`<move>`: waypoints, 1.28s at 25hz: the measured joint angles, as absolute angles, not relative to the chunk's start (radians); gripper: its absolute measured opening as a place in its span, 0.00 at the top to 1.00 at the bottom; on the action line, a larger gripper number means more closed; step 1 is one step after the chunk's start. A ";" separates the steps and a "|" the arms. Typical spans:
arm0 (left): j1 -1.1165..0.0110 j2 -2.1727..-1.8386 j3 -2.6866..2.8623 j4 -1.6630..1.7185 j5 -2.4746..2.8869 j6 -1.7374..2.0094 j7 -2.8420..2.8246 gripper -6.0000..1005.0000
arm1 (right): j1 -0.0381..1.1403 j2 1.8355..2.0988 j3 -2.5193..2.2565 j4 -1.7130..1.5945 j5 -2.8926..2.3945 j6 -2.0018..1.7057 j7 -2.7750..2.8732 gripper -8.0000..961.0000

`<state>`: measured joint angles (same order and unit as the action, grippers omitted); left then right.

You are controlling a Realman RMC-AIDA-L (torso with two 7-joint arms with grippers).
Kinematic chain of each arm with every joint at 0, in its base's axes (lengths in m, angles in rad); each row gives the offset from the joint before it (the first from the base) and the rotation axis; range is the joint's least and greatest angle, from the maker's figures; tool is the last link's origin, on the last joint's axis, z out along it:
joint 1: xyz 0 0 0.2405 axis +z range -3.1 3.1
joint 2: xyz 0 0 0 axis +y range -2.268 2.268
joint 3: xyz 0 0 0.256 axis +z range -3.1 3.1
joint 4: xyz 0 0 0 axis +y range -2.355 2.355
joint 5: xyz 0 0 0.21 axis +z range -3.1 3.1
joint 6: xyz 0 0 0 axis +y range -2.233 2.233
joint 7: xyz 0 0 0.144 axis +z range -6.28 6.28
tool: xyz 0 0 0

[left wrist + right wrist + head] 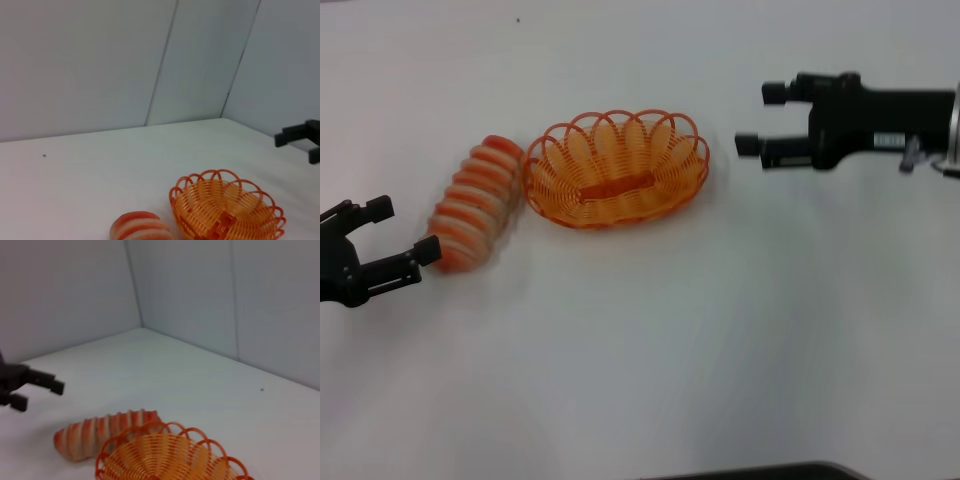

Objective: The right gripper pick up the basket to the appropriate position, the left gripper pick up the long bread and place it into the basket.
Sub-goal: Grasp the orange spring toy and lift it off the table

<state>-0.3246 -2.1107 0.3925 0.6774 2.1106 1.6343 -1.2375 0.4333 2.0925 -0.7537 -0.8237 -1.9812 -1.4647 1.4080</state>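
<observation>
The orange wire basket (615,170) sits empty on the white table, just left of centre. The long bread (475,205), ridged cream and orange-red, lies slantwise against the basket's left end. My left gripper (405,230) is open at the table's left edge, with one fingertip beside the bread's near end and nothing held. My right gripper (762,119) is open, level with the basket and a short gap to its right. The left wrist view shows the basket (225,210), the bread's end (142,227) and the right gripper (300,137) farther off. The right wrist view shows the basket (165,460), the bread (100,432) and the left gripper (35,385).
The white table (650,340) stretches bare in front of the basket and bread. Pale wall panels (150,60) close off the far side. A dark edge (770,472) shows at the near side of the head view.
</observation>
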 joint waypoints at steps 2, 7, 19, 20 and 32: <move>-0.327 -2.110 0.386 0.666 2.111 1.626 -1.236 0.07 | 0.409 2.094 -0.758 -0.784 -1.960 -1.475 1.289 0.11; -0.327 -2.109 0.386 0.641 2.114 1.613 -1.235 0.07 | 0.383 2.093 -0.760 -0.685 -1.966 -1.478 1.120 0.12; -0.328 -2.109 0.421 0.623 2.126 1.580 -1.232 0.07 | 0.378 2.093 -0.761 -0.645 -1.989 -1.459 1.021 0.12; -0.328 -2.109 0.422 0.623 2.126 1.579 -1.233 0.07 | 0.381 2.093 -0.761 -0.644 -1.991 -1.458 1.021 0.12; -0.406 -2.055 0.396 0.671 2.119 1.612 -1.742 0.06 | 0.397 2.094 -0.764 -0.633 -1.996 -1.435 1.045 0.12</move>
